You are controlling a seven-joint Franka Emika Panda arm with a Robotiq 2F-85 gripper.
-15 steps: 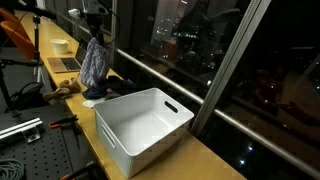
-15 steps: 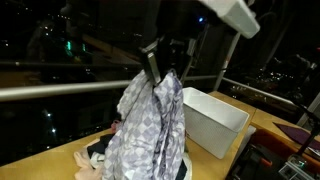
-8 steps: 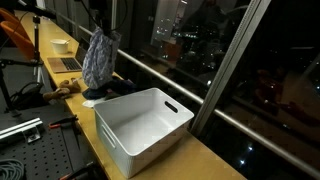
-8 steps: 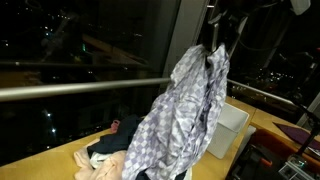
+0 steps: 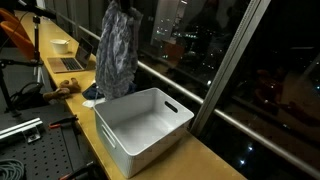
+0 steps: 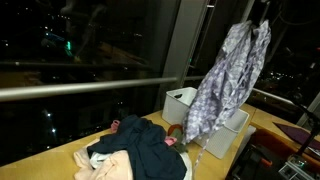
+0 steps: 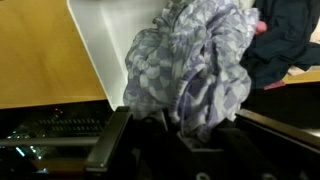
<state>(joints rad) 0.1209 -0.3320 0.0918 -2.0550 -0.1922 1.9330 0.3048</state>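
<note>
Gripper (image 5: 122,5) clenched on the checkered cloth (image 5: 115,55) — it hangs straight down below the fingers, long axis vertical, hem just above the white bin's (image 5: 150,147) far rim.

A checked cloth (image 6: 225,85) hangs high before the white bin (image 6: 180,102), clothes pile (image 6: 140,150) nearby

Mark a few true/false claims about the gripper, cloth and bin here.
1. The gripper is shut on the checkered cloth. True.
2. The checkered cloth lies flat on the table. False: it hangs in the air from the gripper.
3. The white bin holds clothes. False: its inside is bare.
4. A dark garment lies on the table. True.
</note>
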